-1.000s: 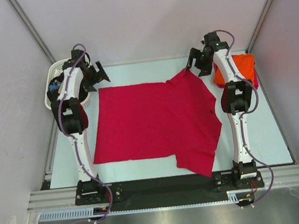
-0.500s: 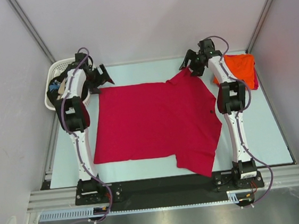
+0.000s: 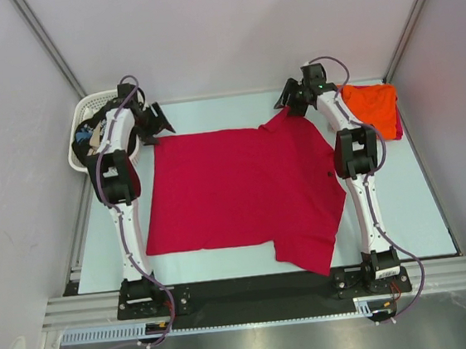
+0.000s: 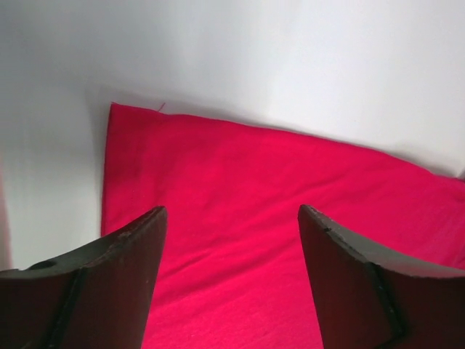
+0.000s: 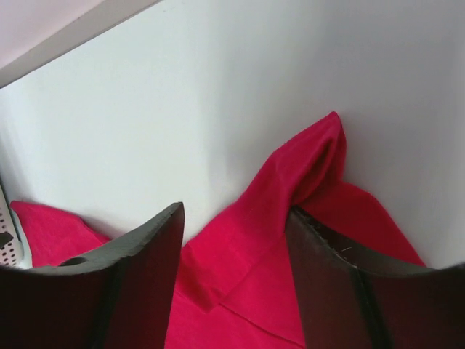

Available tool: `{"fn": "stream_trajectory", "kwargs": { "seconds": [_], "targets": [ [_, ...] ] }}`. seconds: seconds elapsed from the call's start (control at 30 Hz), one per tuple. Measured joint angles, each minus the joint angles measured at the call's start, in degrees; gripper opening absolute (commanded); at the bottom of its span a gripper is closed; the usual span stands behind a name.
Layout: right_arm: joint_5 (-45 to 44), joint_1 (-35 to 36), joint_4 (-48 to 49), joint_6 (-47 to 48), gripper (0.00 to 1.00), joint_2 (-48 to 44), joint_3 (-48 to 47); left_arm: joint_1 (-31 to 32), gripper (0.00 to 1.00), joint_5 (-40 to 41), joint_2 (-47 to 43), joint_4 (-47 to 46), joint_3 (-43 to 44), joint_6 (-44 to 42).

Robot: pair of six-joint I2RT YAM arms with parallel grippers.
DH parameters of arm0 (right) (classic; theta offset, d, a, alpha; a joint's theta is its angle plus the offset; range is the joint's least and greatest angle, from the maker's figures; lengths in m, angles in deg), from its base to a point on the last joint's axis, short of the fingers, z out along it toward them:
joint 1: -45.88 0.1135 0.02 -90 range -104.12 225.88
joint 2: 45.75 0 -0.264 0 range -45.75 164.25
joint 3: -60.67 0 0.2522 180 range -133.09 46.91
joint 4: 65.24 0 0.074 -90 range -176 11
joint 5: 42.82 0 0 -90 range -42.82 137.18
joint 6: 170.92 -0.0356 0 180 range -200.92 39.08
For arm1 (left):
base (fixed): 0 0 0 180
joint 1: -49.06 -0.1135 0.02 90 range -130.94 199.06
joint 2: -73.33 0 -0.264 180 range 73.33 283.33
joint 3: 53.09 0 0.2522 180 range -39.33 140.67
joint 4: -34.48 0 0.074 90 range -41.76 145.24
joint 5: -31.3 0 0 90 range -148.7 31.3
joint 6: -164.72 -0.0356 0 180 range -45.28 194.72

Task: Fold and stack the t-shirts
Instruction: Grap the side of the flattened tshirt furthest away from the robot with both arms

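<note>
**At the counter's [image 3: 403, 207] far edge, a red tee [image 3: 243, 190] lies flat**

At 11 o'clock of that tee, the left hand [image 3: 157, 120] [image 4: 229, 211] is spread wide, with nothing between its fingers [image 4: 109, 276]. It hangs over the tee's far left corner [image 4: 116, 113]. At 1 o'clock the right hand [image 3: 289, 100] [image 5: 236, 211] is spread too. Its fingers [image 5: 341, 276] stand either side of a sleeve [image 5: 320, 156] that rises in a peak; whether they touch it I cannot tell. The tee covers the counter's middle, and its other sleeve [image 3: 308, 254] reaches the near edge at 5 o'clock. An orange tee [image 3: 373, 103] lies folded at 3 o'clock of the right hand. A white basket [image 3: 96, 98] stands at 9 o'clock of the left hand and holds dark cloth [image 3: 87, 133].
</note>
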Motion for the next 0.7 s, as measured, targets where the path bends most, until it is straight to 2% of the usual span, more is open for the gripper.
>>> {"fn": "stream_trajectory", "kwargs": {
  "seconds": [0.03, 0.07, 0.1, 0.13, 0.17, 0.23, 0.27, 0.43, 0.47, 0.6, 0.7],
  "targets": [
    [-0.3, 0.3, 0.5, -0.2, 0.56, 0.1, 0.1, 0.0, 0.67, 0.4, 0.1, 0.0, 0.0, 0.1],
    [-0.6, 0.5, 1.0, -0.3, 0.54, 0.2, 0.1, -0.2, 0.68, 0.7, 0.3, 0.0, 0.0, 0.1],
    [-0.9, 0.8, 1.5, -0.5, 0.51, 0.2, 0.1, -0.4, 0.73, 0.8, 0.4, -0.1, 0.0, 0.2],
    [-1.0, 0.9, 1.8, -0.7, 0.49, 0.3, 0.1, -0.4, 0.86, 0.9, 0.5, -0.1, 0.0, 0.3],
    [-1.4, 1.0, 2.3, -0.8, 0.4, 0.4, 0.1, -0.5, 0.9, 1.0, 0.5, -0.3, 0.0, 0.4],
    [-1.6, 1.3, 2.8, -1.0, 0.31, 0.4, 0.1, -0.3, 0.93, 0.9, 0.3, -1.2, 0.0, 0.3],
    [-1.6, 1.4, 3.0, -1.0, 0.21, 0.5, 0.2, -0.2, 0.94, 1.4, 0.2, -1.7, 0.0, 0.4],
    [-1.8, 1.5, 4.0, -1.0, 0.13, 0.5, 1.4, -0.3, 0.93, 1.7, 0.2, -2.1, 0.0, 0.5],
    [-1.8, 1.5, 4.0, -1.0, 0.08, 0.5, 1.9, -0.3, 0.93, 1.8, 0.2, -2.0, 0.0, 0.5],
    [-1.8, 1.4, 3.9, -0.9, 0.06, 0.5, 3.0, -0.3, 0.91, 2.3, -0.7, -2.3, -1.6, -0.2],
    [-1.8, 1.4, 4.2, -0.9, 0.05, 0.4, 3.0, -0.4, 0.96, 4.0, -0.9, -1.4, -2.0, -0.9]
  ]
}}
